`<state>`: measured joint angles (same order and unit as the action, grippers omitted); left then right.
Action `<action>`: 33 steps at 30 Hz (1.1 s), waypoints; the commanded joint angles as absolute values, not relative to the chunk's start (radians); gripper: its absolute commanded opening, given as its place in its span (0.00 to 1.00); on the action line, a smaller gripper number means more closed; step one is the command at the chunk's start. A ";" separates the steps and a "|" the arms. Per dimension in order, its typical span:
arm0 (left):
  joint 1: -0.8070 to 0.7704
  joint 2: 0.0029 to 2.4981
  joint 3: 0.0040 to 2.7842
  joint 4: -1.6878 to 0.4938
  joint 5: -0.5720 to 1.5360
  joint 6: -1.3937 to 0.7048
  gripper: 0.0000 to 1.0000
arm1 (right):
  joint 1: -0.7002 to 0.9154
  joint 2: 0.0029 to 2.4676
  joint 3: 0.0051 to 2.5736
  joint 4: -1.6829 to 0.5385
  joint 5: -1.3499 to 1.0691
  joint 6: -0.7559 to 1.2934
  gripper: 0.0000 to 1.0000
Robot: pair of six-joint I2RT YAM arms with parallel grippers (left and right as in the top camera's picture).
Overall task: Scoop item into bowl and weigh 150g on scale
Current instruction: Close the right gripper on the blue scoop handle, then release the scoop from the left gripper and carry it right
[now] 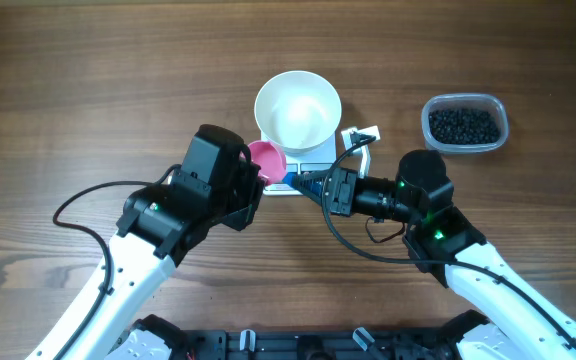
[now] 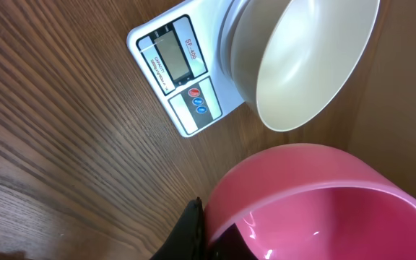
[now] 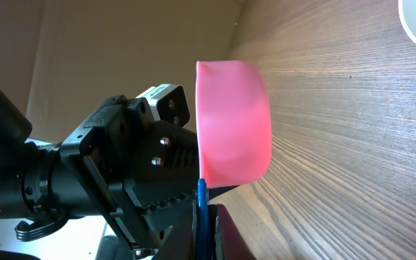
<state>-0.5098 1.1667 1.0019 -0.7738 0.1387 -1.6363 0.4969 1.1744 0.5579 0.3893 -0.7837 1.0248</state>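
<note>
Both jaws clamped on pink scoop (image 1: 265, 158) — right on handle (image 3: 201, 198), left seemingly rim (image 2: 219, 206).

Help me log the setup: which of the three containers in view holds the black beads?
The clear plastic tub, standing apart from the scale: it holds the black beads, while the white bowl and the pink scoop are both empty.

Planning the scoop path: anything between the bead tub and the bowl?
Nothing on the table. Bare table lies between the beads in their tub and the bowl on the scale; only the right gripper's white camera mount juts in by the scale's right corner.
</note>
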 commanded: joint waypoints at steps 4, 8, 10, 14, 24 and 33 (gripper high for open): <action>-0.515 1.165 1.018 -0.774 0.114 -1.631 0.10 | 0.508 1.173 0.574 0.407 -0.835 1.075 0.04; -0.504 1.165 1.018 -0.778 0.114 -1.631 0.59 | 0.508 1.173 0.574 0.407 -0.799 1.035 0.04; -0.485 1.165 1.018 -0.777 0.114 -1.631 0.72 | 0.508 1.173 0.574 0.407 -0.788 0.985 0.04; -0.443 1.159 1.018 -0.777 0.122 -1.596 0.83 | 0.502 1.173 0.574 0.407 -0.752 0.846 0.04; -0.270 1.013 1.021 -0.774 0.113 -1.386 1.00 | 0.324 1.172 0.577 0.402 -0.740 0.672 0.05; -0.162 0.917 1.021 -0.774 0.106 -1.209 0.99 | 0.098 1.118 0.740 0.034 -0.701 0.396 0.05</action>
